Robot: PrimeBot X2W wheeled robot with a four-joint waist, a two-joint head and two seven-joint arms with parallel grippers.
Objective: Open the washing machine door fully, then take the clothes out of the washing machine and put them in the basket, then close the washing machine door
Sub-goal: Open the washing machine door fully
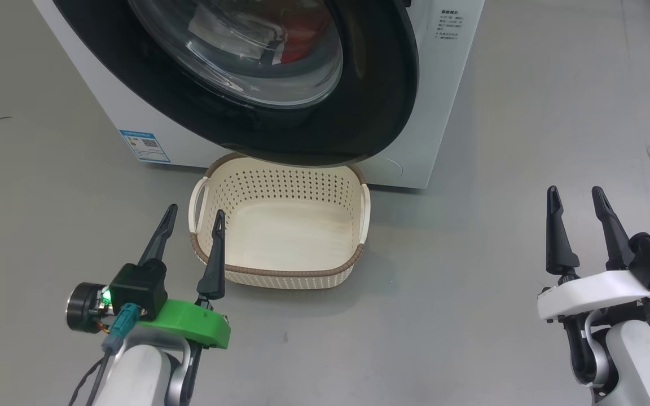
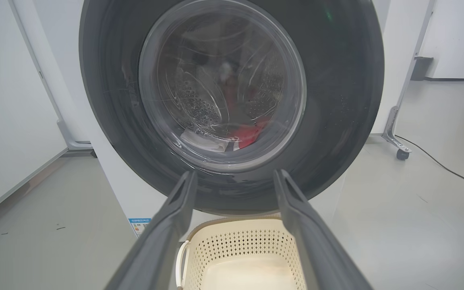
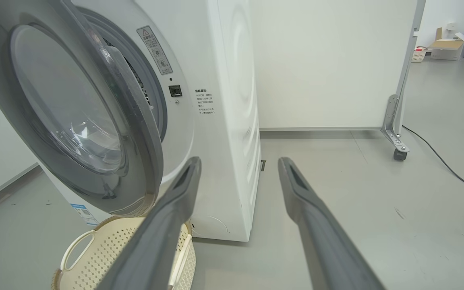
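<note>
The washing machine stands ahead, its black-rimmed door ajar, swung partly out over the basket. In the right wrist view the door shows a gap at its free edge. Behind the glass lie the clothes: a red garment and a white one. The cream basket sits empty on the floor under the door. My left gripper is open at the basket's left rim. Off to the right, well clear of the machine, my right gripper hangs open.
Grey floor spreads on both sides of the machine. A white partition on castors stands to the right, with a black cable trailing across the floor. A blue label marks the machine's lower front.
</note>
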